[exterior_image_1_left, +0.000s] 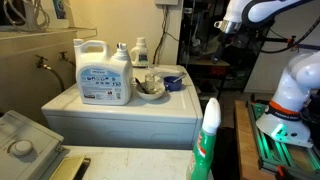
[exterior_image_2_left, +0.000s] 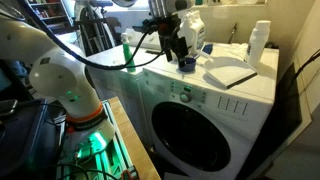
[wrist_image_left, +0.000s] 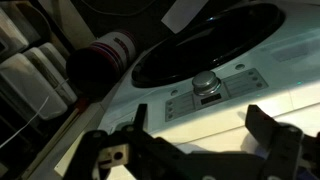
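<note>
My gripper (wrist_image_left: 200, 135) is open and empty, with both dark fingers spread wide in the wrist view. It hangs in the air above the front edge of a white washing machine (exterior_image_2_left: 235, 100). The wrist view looks down on the machine's control knob (wrist_image_left: 205, 82) and its dark round door (wrist_image_left: 200, 40). In both exterior views the gripper (exterior_image_2_left: 172, 45) (exterior_image_1_left: 231, 27) is near the machine's front top corner. A small blue-rimmed dish (exterior_image_2_left: 186, 63) stands on the machine top close to it. The gripper touches nothing.
On the washing machine top (exterior_image_1_left: 120, 108) stand a large white detergent jug (exterior_image_1_left: 104, 72), a smaller bottle (exterior_image_1_left: 140, 52) and a bowl (exterior_image_1_left: 151, 90). A flat white object with a dark edge and a white bottle (exterior_image_2_left: 260, 40) are also there. A green spray bottle (exterior_image_1_left: 209, 140) stands in the foreground.
</note>
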